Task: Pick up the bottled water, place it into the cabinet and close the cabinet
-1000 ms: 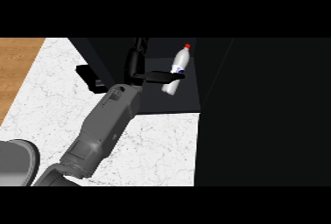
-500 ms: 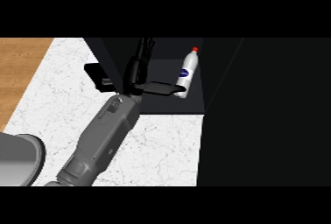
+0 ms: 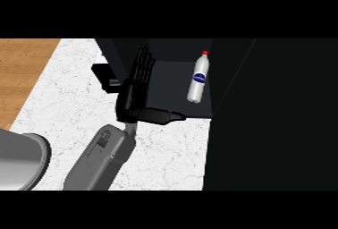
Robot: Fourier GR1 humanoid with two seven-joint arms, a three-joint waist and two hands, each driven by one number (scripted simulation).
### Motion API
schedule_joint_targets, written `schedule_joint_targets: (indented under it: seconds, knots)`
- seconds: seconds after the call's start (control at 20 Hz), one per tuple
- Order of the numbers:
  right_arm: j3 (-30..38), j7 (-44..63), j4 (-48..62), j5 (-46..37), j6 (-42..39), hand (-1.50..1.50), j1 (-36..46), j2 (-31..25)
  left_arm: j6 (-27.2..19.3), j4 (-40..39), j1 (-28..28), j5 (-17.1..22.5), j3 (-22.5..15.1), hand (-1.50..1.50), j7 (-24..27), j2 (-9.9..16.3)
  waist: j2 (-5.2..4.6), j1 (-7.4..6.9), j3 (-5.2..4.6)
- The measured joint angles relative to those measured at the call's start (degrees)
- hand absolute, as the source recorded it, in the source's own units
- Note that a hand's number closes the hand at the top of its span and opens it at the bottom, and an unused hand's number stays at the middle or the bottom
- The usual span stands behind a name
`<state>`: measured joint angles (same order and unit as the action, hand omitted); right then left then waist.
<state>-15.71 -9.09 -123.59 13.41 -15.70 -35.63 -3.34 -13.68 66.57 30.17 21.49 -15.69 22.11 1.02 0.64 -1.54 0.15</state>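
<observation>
The bottled water (image 3: 198,80), white with a red cap and a blue label, rests inside the dark open cabinet (image 3: 169,62) by its right wall, cap pointing away from me. My left hand (image 3: 135,96) is at the cabinet's left front, fingers straight and reaching into the opening, thumb sticking out to the right. There is a clear gap between the hand and the bottle, and the hand holds nothing. Its grey forearm (image 3: 105,154) comes up from the lower left. My right hand does not show.
A wide black panel (image 3: 271,116) fills the right side beside the cabinet. The white marble counter (image 3: 66,103) lies to the left, with a wooden strip (image 3: 23,71) beyond it. A grey round object (image 3: 20,161) sits at the lower left edge.
The hand has let go of the bottle and drawn back to the left and toward me. The bottle now stays alone in the cabinet.
</observation>
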Motion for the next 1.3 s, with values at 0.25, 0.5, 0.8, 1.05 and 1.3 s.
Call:
schedule_joint_targets:
  seconds: [0.25, 0.5, 0.8, 1.05, 1.3]
  knots:
    - [-0.60, -0.49, -0.17, -0.76, -0.12, -1.50, -0.34, -0.28, -1.59, 19.26, -13.01, 0.27, -3.39, -1.50, -5.60, 3.47, -0.02, 0.05, -0.07]
    - [-0.92, -1.87, -0.74, -2.45, -1.82, -1.50, -1.03, -2.26, -2.47, 34.68, -25.24, -0.38, -8.13, -1.50, -8.59, 5.74, -0.18, 0.63, -0.12]
    - [-2.78, 0.62, -2.28, -5.55, -5.92, 1.50, -0.21, -7.11, -2.45, 46.79, -36.22, -1.48, -11.63, -1.50, -8.40, 8.72, -0.32, 0.74, -0.15]
    - [-4.40, 1.94, -5.55, -7.51, -8.95, 1.50, 0.81, -10.73, -0.99, 54.57, -44.80, 0.15, -8.89, -1.50, -6.53, 12.88, -0.48, 0.41, -0.27]
    - [-8.98, 2.61, -8.69, -13.39, -9.13, 1.50, 2.13, -10.97, 2.13, 60.64, -54.07, 2.45, -5.69, -1.50, -3.20, 16.57, -0.16, 0.28, -0.49]
